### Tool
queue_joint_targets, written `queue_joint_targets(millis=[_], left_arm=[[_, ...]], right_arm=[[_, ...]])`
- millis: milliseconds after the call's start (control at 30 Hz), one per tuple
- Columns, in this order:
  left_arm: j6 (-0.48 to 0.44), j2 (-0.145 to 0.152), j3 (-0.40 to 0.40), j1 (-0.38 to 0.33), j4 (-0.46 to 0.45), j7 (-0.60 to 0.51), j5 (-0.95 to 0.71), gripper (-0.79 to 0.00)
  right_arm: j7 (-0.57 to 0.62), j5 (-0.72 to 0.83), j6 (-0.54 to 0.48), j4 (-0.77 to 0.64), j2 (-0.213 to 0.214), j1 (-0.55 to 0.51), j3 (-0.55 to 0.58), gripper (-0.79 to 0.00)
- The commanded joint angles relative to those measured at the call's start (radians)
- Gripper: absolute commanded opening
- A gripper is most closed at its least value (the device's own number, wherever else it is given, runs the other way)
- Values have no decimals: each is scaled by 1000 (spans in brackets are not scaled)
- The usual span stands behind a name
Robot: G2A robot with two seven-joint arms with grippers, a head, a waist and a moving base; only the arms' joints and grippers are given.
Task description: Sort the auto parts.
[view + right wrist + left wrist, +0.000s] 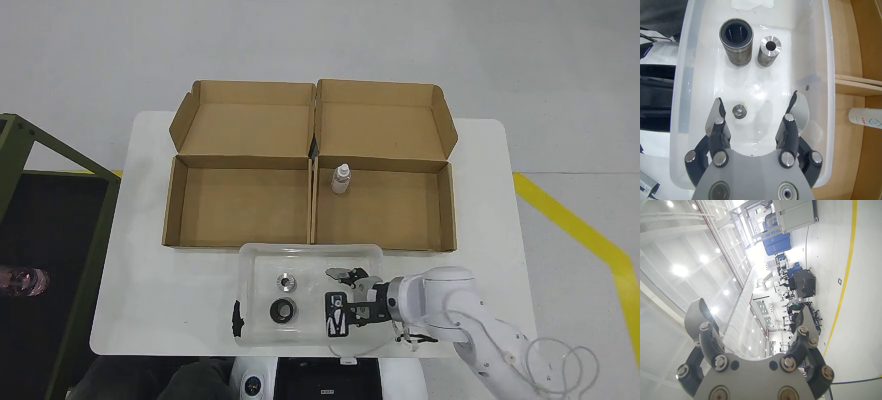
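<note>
A clear plastic bin [310,247] stands at the table's front edge. In it stand a large dark linear bearing [736,47] [284,311] and a smaller steel sleeve [769,51] [287,281], both upright and side by side. A small steel stud [739,111] lies on the bin floor. My right gripper [757,96] [340,285] hangs open above the bin, the stud well below its fingers, not touching. My left gripper [751,308] is open with nothing in it and points roughly level across the room.
Two open cardboard boxes sit side by side behind the bin, the left box [240,205] bare. In the right box [400,210] stands a white bottle [342,179] [865,118]. The bin's wall [827,75] stands lower than the right gripper.
</note>
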Motion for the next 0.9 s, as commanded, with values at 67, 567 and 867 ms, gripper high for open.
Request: queue_joint_targets(millis=[67,567,867], left_arm=[[0,0,0,0,0,0,0,0],[0,0,0,0,0,0,0,0],[0,0,0,0,0,0,0,0]], right_arm=[[13,-14,6,15,-1,9,-22,-209],[50,-41,11,64,-2,36,-84,-357],[58,-46,10,76,-1,44,-106,-489]])
